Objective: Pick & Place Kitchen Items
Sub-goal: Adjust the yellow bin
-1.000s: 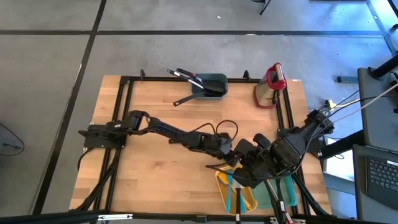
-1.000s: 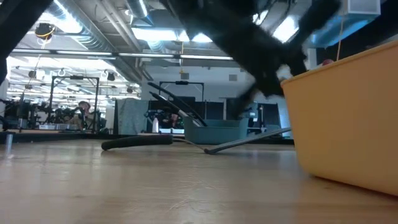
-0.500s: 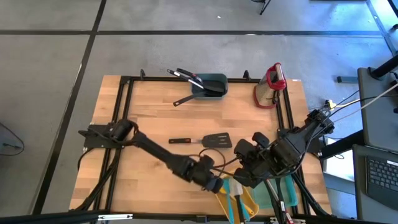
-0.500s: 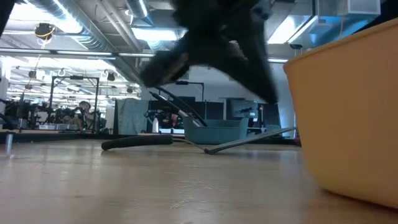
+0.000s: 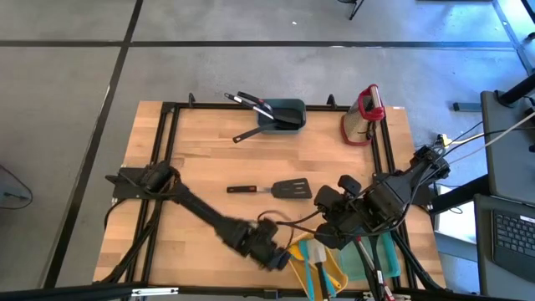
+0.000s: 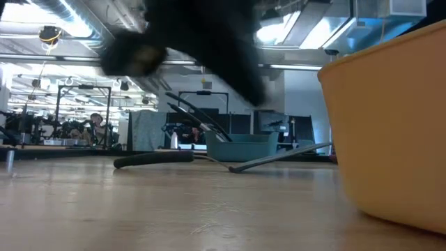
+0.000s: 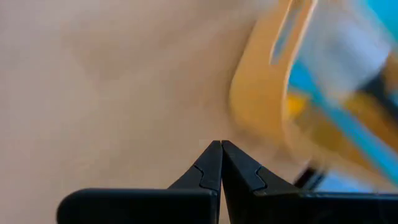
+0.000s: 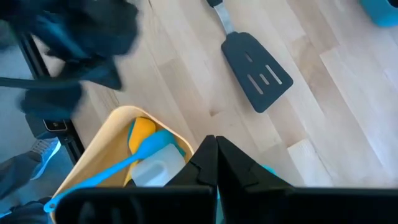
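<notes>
The left gripper [image 5: 278, 260] we find, in the high view, at the near edge of the counter [image 5: 201, 176], just beside the yellow bin [image 5: 322, 266]; its fingers are pressed together and hold nothing. The right gripper [image 5: 322, 240] sits just above the same bin, also closed and empty. The black turner [image 5: 272, 189] lies flat on the counter between the arms, its long axis across the counter: the red-tipped handle points toward the left arm's side, the slotted blade toward the right arm. It lies farther from us than both grippers. We judge the right gripper is nearer to the blade, the left one nearer to the handle. The left arm stretches low and long from its base; the right arm is folded close to its own base. At the far edge a teal bin [image 5: 282, 113] holds more utensils, and one black utensil's handle sticks out over its rim.

In the low view the left arm passes as a dark blur above, and the yellow bin wall [image 6: 390, 139] fills the right.

In the left wrist view the closed fingertips [image 7: 221, 165] point at bare wood next to the yellow bin.

In the right wrist view the turner's blade [image 8: 257, 70] lies ahead of the closed gripper [image 8: 214, 152], and a teal spatula [image 8: 134, 163] rests in the yellow bin.
</notes>
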